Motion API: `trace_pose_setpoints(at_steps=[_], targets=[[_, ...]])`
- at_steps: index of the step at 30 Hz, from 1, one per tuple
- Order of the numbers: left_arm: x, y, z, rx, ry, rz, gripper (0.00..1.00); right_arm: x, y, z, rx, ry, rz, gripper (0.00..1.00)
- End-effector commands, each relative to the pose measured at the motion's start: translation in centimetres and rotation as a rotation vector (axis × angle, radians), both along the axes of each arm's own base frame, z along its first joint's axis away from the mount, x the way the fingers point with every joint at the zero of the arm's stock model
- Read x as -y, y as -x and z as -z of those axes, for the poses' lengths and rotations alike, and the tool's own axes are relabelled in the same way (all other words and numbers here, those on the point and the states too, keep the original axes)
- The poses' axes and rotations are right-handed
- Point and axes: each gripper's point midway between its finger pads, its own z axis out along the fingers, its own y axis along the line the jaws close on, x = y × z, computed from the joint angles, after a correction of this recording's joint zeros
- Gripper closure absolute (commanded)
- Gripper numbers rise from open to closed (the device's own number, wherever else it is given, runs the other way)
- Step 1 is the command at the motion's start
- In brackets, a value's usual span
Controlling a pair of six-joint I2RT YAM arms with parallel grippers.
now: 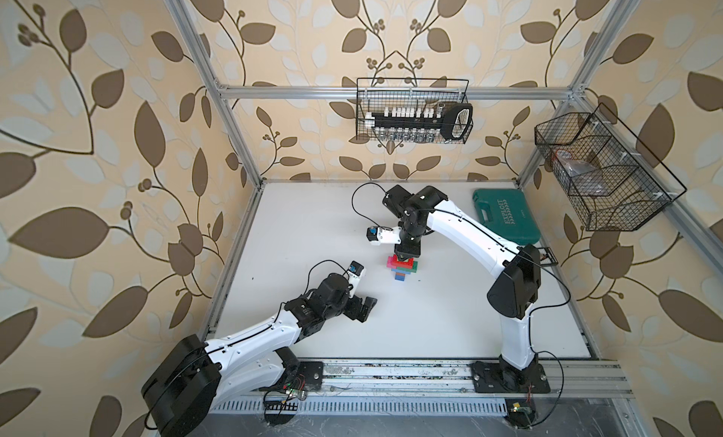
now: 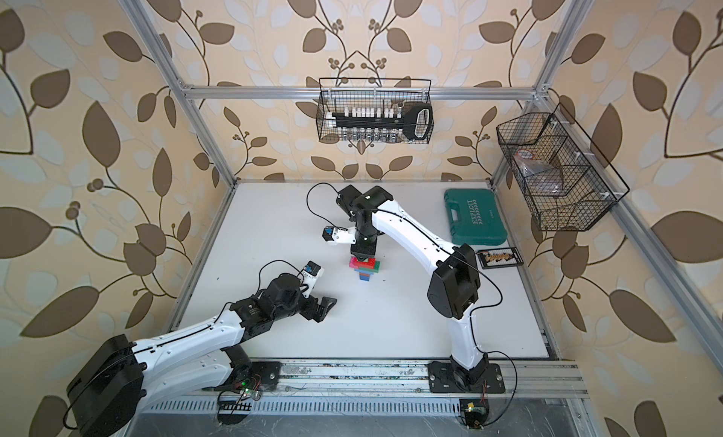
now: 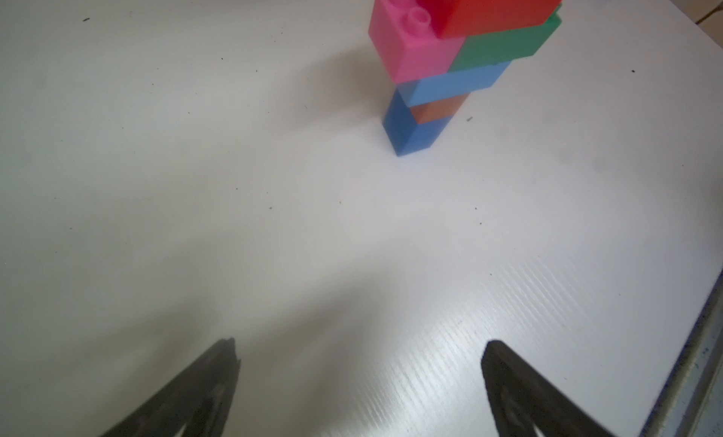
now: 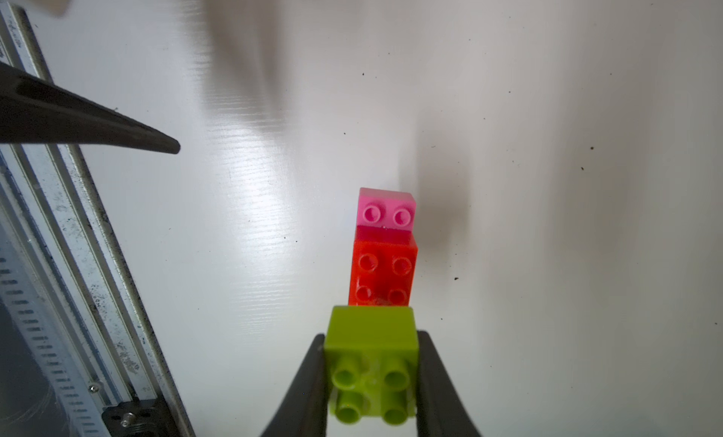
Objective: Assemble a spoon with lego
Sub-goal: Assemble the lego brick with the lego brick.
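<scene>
Teal case [image 1: 504, 214], wall basket [image 1: 365, 98], spoon [image 1: 403, 269] mid-table

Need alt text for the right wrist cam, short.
The right end effector clamps a lime-green studded plastic brick between its two black fingers, studs facing the camera. Just beyond it show a red studded brick and a pink studded brick, over a white tabletop.
</scene>
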Motion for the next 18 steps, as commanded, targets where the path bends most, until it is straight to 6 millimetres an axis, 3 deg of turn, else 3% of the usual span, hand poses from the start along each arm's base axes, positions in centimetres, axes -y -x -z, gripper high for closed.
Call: trace_pose_setpoints(at_steps=[1, 18], targets=[[0.8, -0.2, -1.3, 0.038, 0.036, 0.02, 0.01, 0.3, -0.1, 0.6, -0.023, 0.04, 0.047, 1.0], [0.8, -0.3, -1.4, 0.04, 0.035, 0.018, 0.01, 0.7, -0.2, 1.8, -0.048, 0.062, 0.085, 1.0]])
